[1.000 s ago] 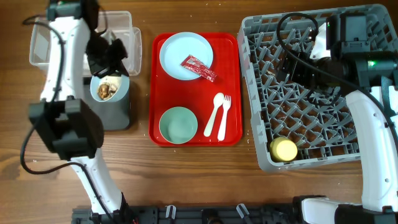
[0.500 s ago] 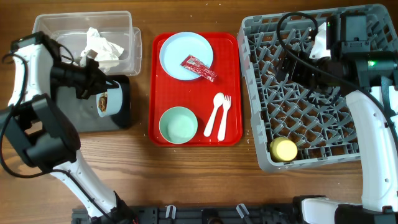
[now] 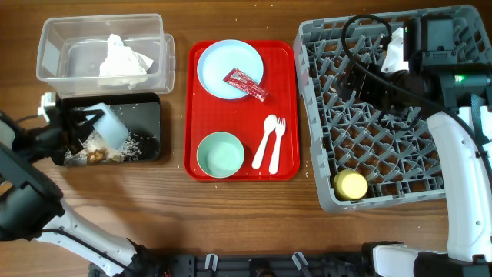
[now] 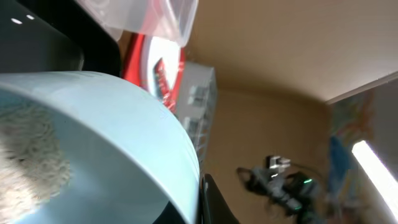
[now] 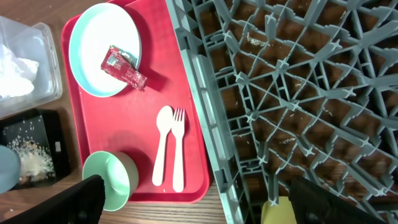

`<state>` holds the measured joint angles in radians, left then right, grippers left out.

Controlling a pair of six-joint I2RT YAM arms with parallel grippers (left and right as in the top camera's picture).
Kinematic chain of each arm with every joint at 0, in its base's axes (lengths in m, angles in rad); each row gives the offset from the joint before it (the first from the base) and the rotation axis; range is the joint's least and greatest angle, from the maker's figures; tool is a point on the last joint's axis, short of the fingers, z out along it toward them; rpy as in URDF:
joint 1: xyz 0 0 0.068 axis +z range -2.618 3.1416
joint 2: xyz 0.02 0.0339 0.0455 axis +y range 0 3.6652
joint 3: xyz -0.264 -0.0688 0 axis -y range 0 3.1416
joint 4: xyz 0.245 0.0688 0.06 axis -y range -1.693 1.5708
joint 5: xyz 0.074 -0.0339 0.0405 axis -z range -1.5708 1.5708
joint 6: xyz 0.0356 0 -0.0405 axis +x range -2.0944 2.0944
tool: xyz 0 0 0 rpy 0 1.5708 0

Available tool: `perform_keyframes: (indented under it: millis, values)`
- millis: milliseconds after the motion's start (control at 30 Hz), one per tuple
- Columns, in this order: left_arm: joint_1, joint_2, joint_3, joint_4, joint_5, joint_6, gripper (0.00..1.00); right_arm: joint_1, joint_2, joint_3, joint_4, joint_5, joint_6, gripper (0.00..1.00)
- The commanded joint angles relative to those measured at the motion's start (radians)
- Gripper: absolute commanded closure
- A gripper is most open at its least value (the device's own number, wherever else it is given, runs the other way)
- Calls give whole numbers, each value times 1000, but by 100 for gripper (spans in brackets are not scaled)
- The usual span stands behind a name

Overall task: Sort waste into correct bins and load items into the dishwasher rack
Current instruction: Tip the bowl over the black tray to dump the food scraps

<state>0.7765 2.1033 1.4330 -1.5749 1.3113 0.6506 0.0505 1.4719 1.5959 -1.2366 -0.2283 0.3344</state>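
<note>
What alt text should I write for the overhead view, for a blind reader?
The left gripper tips a blue bowl over the black tray, where rice and scraps lie. Beside it, a clear tub holds a napkin; the red tray carries a plate with a wrapper, a green bowl, a spoon and a fork; the rack holds a yellow cup.

Overhead: bright, even light from above; soft short shadows beside the tray (image 3: pixel 231 115) and rack (image 3: pixel 369 146); sharp except the blurred left arm and gripper
Left wrist: dimmer, warm cast; bowl (image 4: pixel 112 124) too near and blurred; tub (image 4: pixel 171 18) washed pale; light strip (image 4: pixel 375 167) blown out; background soft
Right wrist: evenly lit, crisp mid-frame, straight lines bending toward the edges
</note>
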Motion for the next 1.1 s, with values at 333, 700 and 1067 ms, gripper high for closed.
perform_keyframes:
  millis: [333, 700, 1067]
  values:
    - [14, -29, -16, -50, 204, -26, 96, -2, 7, 13, 6, -19, -13, 4]
    - [-279, -164, 206, -102, 8, 101, 96, -2, 8, 13, 24, -21, -46, 4]
    - [-426, -196, 234, -81, -16, 9, 96, -2, 8, 13, 1, -17, -99, 1]
